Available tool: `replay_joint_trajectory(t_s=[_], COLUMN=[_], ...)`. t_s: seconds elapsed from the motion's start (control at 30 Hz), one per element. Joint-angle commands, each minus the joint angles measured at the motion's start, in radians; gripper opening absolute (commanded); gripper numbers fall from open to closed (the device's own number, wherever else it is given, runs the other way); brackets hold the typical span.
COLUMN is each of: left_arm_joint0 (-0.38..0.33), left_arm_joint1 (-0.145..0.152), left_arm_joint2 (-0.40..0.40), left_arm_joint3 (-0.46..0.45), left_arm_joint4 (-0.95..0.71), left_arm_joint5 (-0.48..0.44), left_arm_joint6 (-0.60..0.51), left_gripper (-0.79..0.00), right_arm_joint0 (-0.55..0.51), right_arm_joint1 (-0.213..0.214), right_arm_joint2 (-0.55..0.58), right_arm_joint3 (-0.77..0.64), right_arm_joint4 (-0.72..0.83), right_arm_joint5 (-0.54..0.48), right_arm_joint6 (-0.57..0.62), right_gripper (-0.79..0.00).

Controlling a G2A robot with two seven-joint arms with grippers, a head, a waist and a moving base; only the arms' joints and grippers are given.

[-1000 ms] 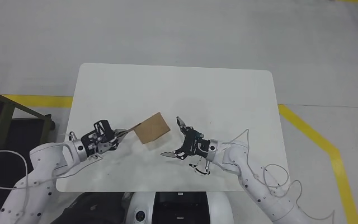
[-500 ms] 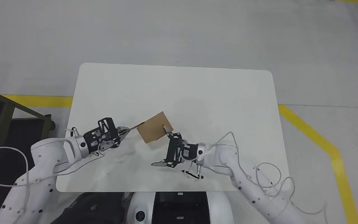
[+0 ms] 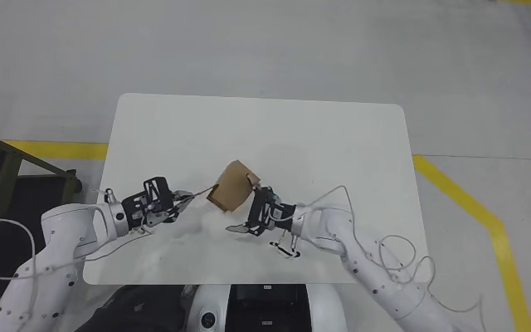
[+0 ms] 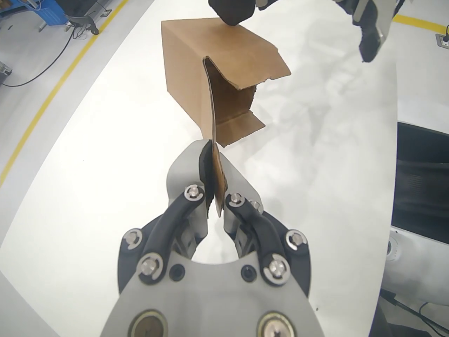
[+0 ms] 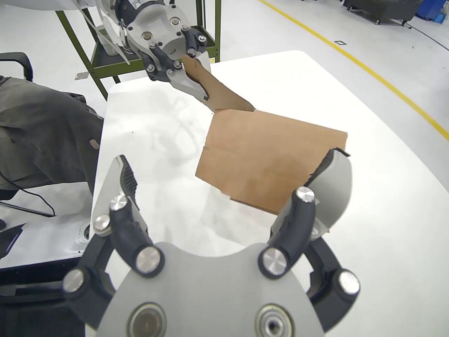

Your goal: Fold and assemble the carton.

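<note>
The brown carton stands partly opened into a box shape near the middle of the white table. My left gripper is shut on a long side flap that sticks out from the carton toward it. My right gripper is open on the carton's other side. One of its fingers touches the carton's upper far corner, and the other finger hangs free over the table. The carton's end facing the left wrist view is open, with a small flap lying at its bottom.
A green metal rack stands off the table's left edge. Dark cloth lies near the table's front corner on that side. Thin cables trail from both arms. The far half of the table is bare.
My right gripper moved left to the carton and set one finger against its corner. The carton tilted and turned a little. The left gripper kept hold of the flap.
</note>
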Motion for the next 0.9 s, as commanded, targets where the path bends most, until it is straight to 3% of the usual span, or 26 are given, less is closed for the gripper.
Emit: replay_joint_trajectory(t_s=[0.0, 0.13, 0.3, 0.43, 0.5, 0.53, 0.87], left_arm_joint0=[0.0, -0.001, -0.004, 0.003, 0.013, 0.019, 0.069], left_arm_joint1=[0.0, 0.001, 0.0, 0.0, -0.001, -0.002, -0.002], left_arm_joint2=[-0.001, 0.0, -0.001, -0.01, -0.019, -0.026, -0.12], left_arm_joint3=[-0.005, -0.011, -0.02, -0.03, -0.026, -0.019, 0.111], left_arm_joint4=[-0.002, -0.007, -0.013, -0.017, -0.028, -0.035, -0.099], left_arm_joint5=[-0.004, -0.009, -0.008, 0.005, 0.007, 0.009, -0.049], left_arm_joint6=[-0.002, -0.002, 0.005, 0.026, 0.058, 0.076, 0.253], left_gripper=[-0.668, -0.431, -0.413, -0.376, -0.188, -0.022, 0.0], right_arm_joint0=[-0.001, -0.002, -0.01, -0.018, -0.022, -0.021, 0.017], right_arm_joint1=[0.0, 0.0, 0.005, 0.011, 0.013, 0.012, -0.016], right_arm_joint2=[0.006, 0.013, 0.013, -0.01, -0.025, -0.034, -0.138], right_arm_joint3=[0.004, 0.008, -0.024, -0.09, -0.121, -0.133, -0.157], right_arm_joint4=[0.009, 0.019, -0.04, -0.181, -0.227, -0.25, -0.288], right_arm_joint5=[0.004, 0.003, 0.002, 0.009, 0.007, 0.003, -0.001], right_arm_joint6=[0.006, 0.014, 0.022, 0.064, 0.103, 0.134, 0.238], right_gripper=[0.0, 0.0, 0.0, 0.0, 0.0, 0.0, 0.0])
